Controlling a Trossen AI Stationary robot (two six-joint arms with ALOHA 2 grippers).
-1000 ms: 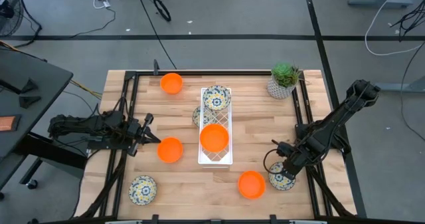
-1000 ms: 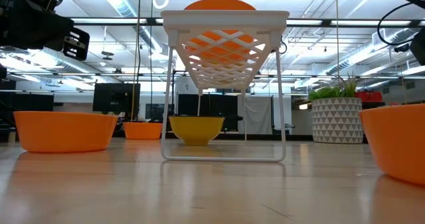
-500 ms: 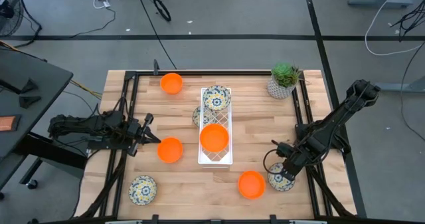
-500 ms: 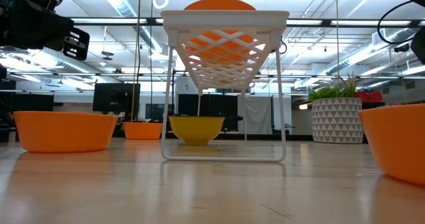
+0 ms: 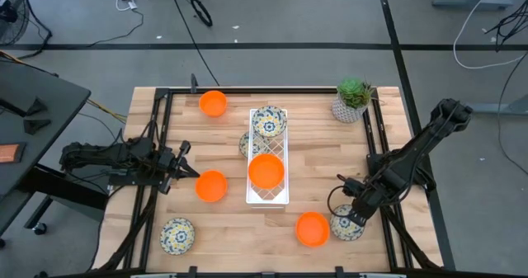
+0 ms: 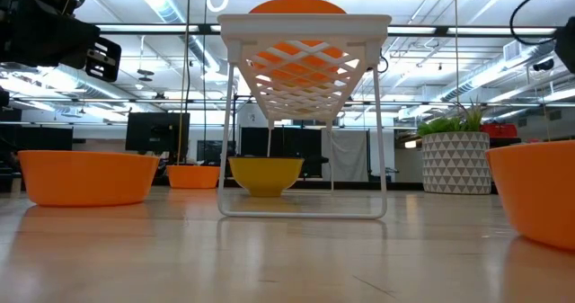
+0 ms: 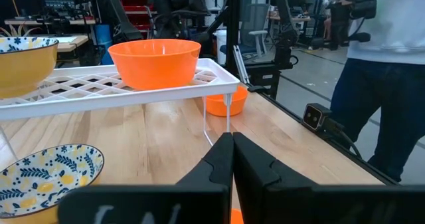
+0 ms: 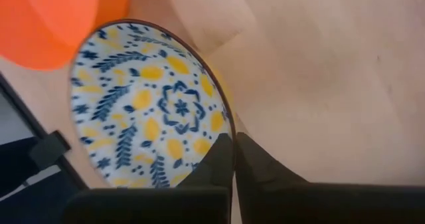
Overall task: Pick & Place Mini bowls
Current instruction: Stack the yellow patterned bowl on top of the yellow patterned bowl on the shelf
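My right gripper (image 5: 352, 214) is shut on a floral mini bowl (image 5: 347, 227) at the table's near right, next to an orange bowl (image 5: 312, 228). My left gripper (image 5: 190, 172) is shut and empty, just left of another orange bowl (image 5: 211, 186). A white wire rack (image 5: 268, 197) in the middle carries a floral bowl (image 5: 269, 121) and an orange bowl (image 5: 266, 171). Another floral bowl (image 5: 244, 143) sits half under the rack. One orange bowl (image 5: 213, 103) rests at the far left and one floral bowl (image 5: 176, 235) at the near left. My right gripper pinches the floral bowl's rim (image 8: 228, 121), one finger (image 8: 219, 159) inside the bowl and one outside. The fingers come from above, pointing down. Whether the bowl is off the table, I cannot tell.
A potted green plant (image 5: 353, 99) stands at the far right corner. Black frame rails run along the table's left and right sides. Bare wood lies between the rack and the right rail. A person stands beyond the table in the left wrist view (image 7: 378, 71).
My right gripper has shifted a little toward the table's near edge and left, and the floral bowl under it has shifted the same way.
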